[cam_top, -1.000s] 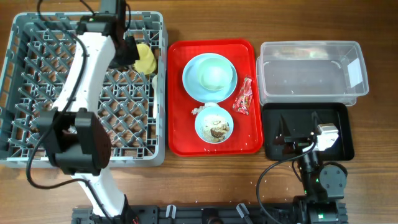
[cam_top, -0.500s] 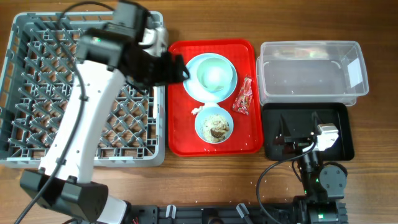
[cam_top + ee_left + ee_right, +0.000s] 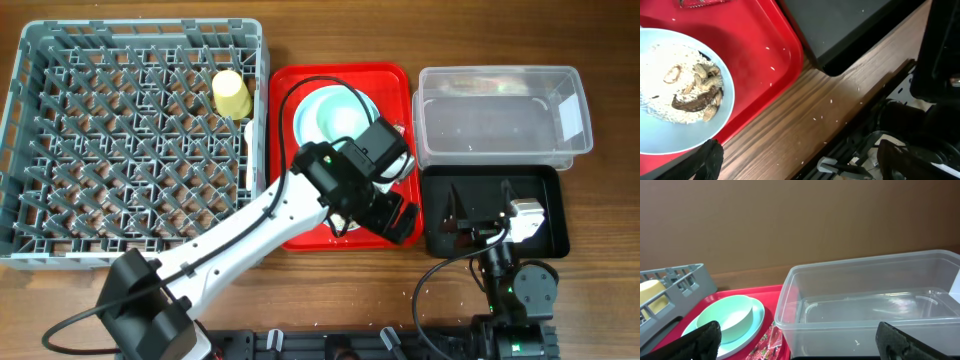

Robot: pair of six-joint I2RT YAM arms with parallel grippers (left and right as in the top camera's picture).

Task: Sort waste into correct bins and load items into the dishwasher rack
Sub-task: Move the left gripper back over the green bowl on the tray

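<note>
Pale blue bowl [image 3: 696, 133] of whitish rice [image 3: 660, 75] and brown scraps [image 3: 697, 98], left gripper [image 3: 805, 165] wide, right gripper [image 3: 800, 342] wide

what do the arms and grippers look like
The left arm has white shells, black joints and a black cable looping over it. The right arm is black with a white block at the wrist and a black cable. Left fingers and right fingers are black.

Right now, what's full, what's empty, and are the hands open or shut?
Rack, one yellow cup inside.
Clear tub, empty.
Dish, holds rice and brown scraps.
Wrapper, lying on the red tray.
Left hand, open, empty.
Right hand, open, empty.
</note>
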